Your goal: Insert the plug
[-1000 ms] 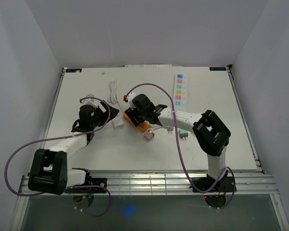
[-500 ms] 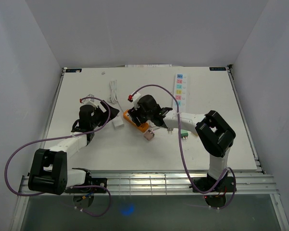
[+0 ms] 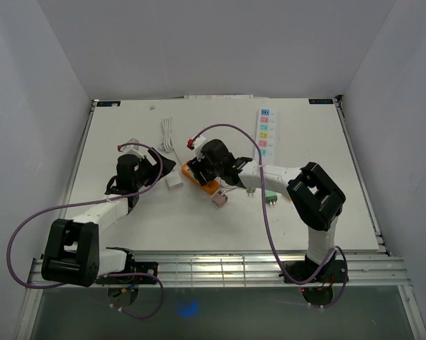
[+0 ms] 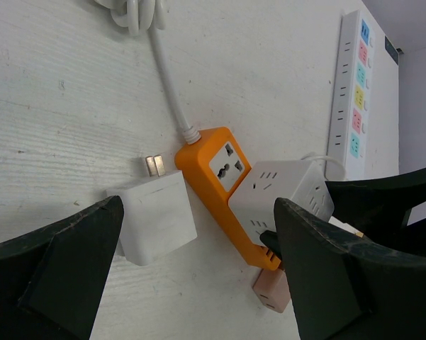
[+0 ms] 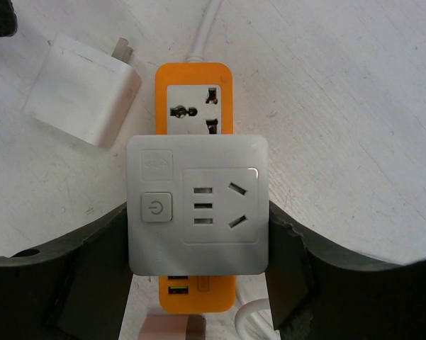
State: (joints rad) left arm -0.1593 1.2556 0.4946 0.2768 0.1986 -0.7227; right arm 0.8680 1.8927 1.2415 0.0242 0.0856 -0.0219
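Your right end effector [image 5: 197, 237], pinching the white cube adapter [image 5: 198, 177], has squared up over the orange power strip [image 5: 195, 106], seemingly ready to press home; your left end effector [image 4: 198, 280], at nine o'clock, hangs spread.

Over on the white table [image 3: 319, 219], a long white power strip [image 3: 264, 132] with coloured sockets lies toward the far right. Nearer the middle, a white charger block [image 3: 174, 180] lies flat, prongs showing. A small pink adapter [image 3: 219, 200] and a green plug [image 3: 271, 197] sit apart, further right.
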